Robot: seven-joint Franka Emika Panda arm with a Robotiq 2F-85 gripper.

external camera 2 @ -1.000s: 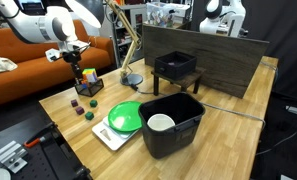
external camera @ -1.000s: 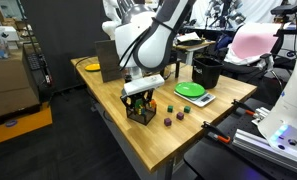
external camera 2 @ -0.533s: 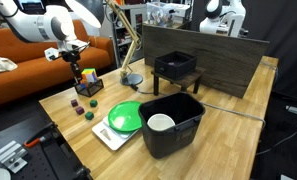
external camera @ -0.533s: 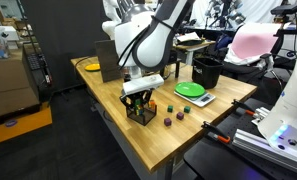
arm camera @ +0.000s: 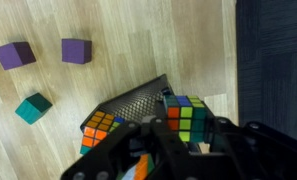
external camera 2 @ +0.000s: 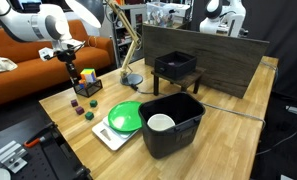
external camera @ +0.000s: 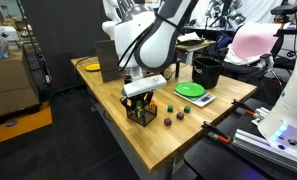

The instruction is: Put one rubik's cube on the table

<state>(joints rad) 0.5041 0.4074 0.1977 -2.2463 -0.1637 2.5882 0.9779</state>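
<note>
My gripper (arm camera: 185, 130) is shut on a rubik's cube (arm camera: 187, 112) with green, orange and blue faces. It holds the cube just above the corner of a black mesh basket (arm camera: 138, 100). A second cube (arm camera: 98, 128), mostly orange, lies inside the basket. In both exterior views the gripper (external camera: 138, 96) (external camera 2: 69, 60) hangs over the basket (external camera: 142, 112) (external camera 2: 90, 86) near the edge of the wooden table (external camera: 188, 135) (external camera 2: 228, 140). The held cube is hard to make out in those views.
Two purple blocks (arm camera: 15, 54) (arm camera: 76, 50) and two teal blocks (arm camera: 32, 108) lie on the table beside the basket. A green plate (external camera 2: 125, 117), a black bin (external camera 2: 173, 125) with a white bowl and a small black stand (external camera 2: 176, 68) sit further along.
The gripper has risen slightly above the basket and shifted a little away from it, with the cube in it. Nothing else has moved.
</note>
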